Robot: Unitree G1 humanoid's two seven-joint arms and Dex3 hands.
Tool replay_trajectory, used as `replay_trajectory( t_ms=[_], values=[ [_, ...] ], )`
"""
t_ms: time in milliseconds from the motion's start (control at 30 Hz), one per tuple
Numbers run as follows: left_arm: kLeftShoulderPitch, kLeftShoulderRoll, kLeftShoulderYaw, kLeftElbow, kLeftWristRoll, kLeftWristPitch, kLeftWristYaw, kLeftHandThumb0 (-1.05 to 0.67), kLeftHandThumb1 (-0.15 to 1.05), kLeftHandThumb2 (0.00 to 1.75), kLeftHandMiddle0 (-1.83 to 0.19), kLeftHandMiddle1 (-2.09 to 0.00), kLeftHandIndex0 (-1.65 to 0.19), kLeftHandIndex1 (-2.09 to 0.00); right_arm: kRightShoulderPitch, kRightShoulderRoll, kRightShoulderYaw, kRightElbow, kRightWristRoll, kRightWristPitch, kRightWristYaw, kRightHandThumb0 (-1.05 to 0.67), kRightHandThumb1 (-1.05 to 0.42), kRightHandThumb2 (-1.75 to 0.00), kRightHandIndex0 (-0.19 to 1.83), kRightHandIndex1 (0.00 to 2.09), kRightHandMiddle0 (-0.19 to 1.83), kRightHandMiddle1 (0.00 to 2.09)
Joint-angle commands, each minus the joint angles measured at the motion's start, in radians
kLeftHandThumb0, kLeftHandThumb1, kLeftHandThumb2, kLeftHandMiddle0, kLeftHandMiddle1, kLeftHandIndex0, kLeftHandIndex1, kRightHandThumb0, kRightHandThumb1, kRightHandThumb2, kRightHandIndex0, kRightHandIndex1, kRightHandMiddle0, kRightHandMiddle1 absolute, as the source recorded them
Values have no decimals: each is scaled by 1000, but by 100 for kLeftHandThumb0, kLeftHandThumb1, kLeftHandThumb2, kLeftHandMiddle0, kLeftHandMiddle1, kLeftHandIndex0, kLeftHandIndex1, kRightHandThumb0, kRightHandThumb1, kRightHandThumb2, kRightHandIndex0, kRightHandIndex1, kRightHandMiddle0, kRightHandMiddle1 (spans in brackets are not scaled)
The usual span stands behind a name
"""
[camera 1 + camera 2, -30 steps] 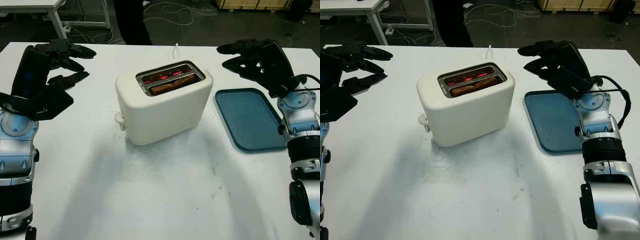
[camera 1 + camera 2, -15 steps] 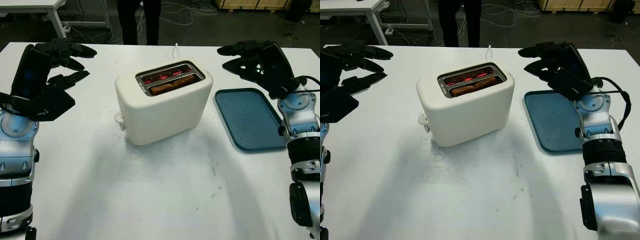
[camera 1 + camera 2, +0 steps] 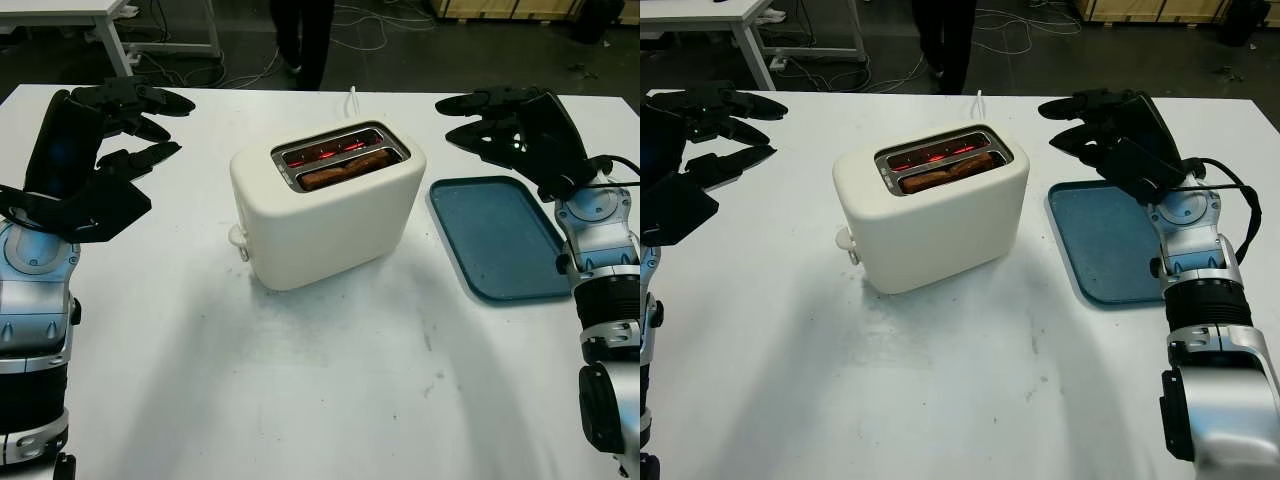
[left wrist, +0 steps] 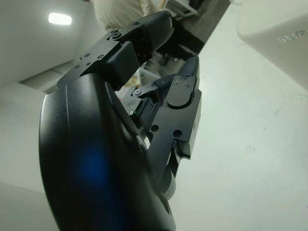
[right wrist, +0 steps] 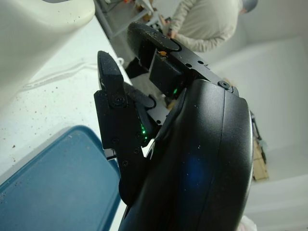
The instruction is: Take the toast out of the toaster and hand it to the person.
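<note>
The right hand [image 3: 515, 125] hangs open above the far end of the blue tray [image 3: 500, 240], holding nothing, a little to the right of the toaster [image 3: 328, 205]. The left hand [image 3: 105, 135] is open too, raised over the white table [image 3: 330, 390] well to the left of the toaster, and also holds nothing. Between them the cream toaster stands at an angle, its lever knob [image 3: 238, 237] facing the robot's left side. One slice of toast [image 3: 345, 170] sits low in the nearer slot, its brown top edge just below the rim; the farther slot glows red inside. A person's legs [image 3: 305, 30] stand beyond the far table edge.

Nothing has been grasped yet, so the reach into the slot is the step ahead. The toast sits deep, and thick fingers may not get a hold on the sunken edge, or may crush or crumble it. The glowing elements suggest heat, so fingers dipping into the slot risk touching hot metal. A sideways push could also slide or tip the light toaster, since neither hand steadies it.
</note>
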Motion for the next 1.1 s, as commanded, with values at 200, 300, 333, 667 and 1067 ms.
replay_trajectory(
  t_ms=[200, 300, 333, 667, 1067],
  values=[
    [-11, 2, -6, -8, 8, 10, 3, -4, 89, 3, -72, -86, -79, -45, -6, -6, -6, 17, 6, -37, -3, -35, -92, -4, 101, 24, 95, 1],
    [-12, -1, -4, -11, 2, 19, 1, -3, 89, 3, -71, -86, -79, -45, -5, -5, -7, 14, 8, -34, -2, -36, -92, -4, 102, 24, 95, 1],
    [-12, -1, -5, -12, 3, 21, 1, -3, 89, 3, -71, -86, -79, -45, -4, -6, -6, 11, 5, -30, -5, -35, -92, -4, 101, 24, 95, 1],
    [-9, -3, -4, -18, 2, 22, 4, -3, 89, 3, -70, -86, -78, -45, -3, -2, -11, 1, 18, -19, 4, -34, -92, -5, 102, 24, 95, 0],
    [-7, 12, 4, -10, 4, -5, 2, -2, 88, 2, -71, -86, -79, -45, -10, -6, 4, 7, -10, -25, -11, -34, -92, -5, 103, 24, 95, 0]
  ],
)
